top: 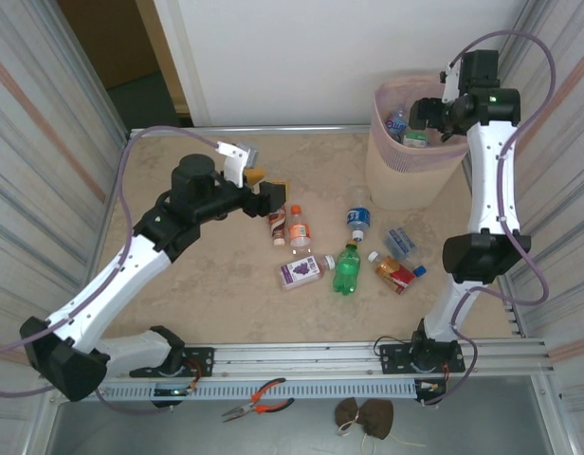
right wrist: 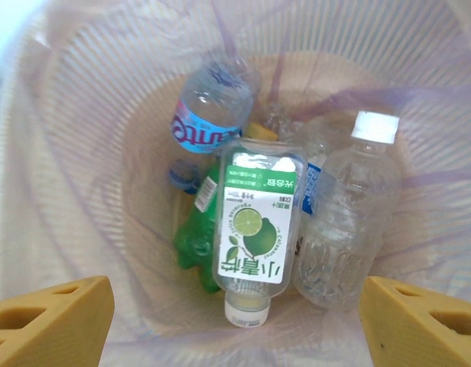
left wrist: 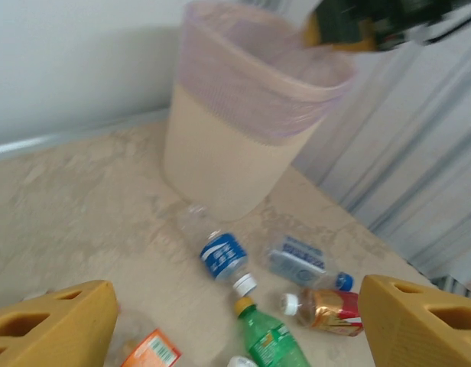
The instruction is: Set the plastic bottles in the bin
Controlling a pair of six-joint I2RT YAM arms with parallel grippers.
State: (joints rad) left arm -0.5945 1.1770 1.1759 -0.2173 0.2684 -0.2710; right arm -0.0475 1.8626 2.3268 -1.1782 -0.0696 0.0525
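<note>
While the right gripper (top: 423, 114) hangs above the mouth of the bin (top: 396, 175), its jaws are spread wide and nothing is between them. The bin stands at the far right of the table (top: 235, 294), close to the back wall.

From the right wrist, at least five bottles are seen lying inside it on the pink bag. A lime-label bottle (right wrist: 254, 229) lies on top, with its cap pointing to the lower edge of the view. A clear bottle with a white cap (right wrist: 342, 229) touches it on the right. A dark green bottle (right wrist: 191, 241) is partly under it on the left, and a bottle with a pink and blue label (right wrist: 209, 115) lies behind.

The left gripper (top: 266, 185) is over the middle of the table, its fingers also far apart and holding nothing. Just beside it, two small bottles lie close together: a brown-label bottle (top: 278, 226) and an orange-label bottle (top: 298, 227). Nearer to the arm bases lie a purple-label bottle (top: 304, 272) and a green bottle with a yellow cap (top: 346, 268). Toward the bin lie a blue-label bottle (top: 357, 218), a flattened bottle with a blue cap (top: 401, 242) and a red and gold bottle (top: 393, 273).

Pliers (top: 259, 398) with orange handles lie in front of the rail.
</note>
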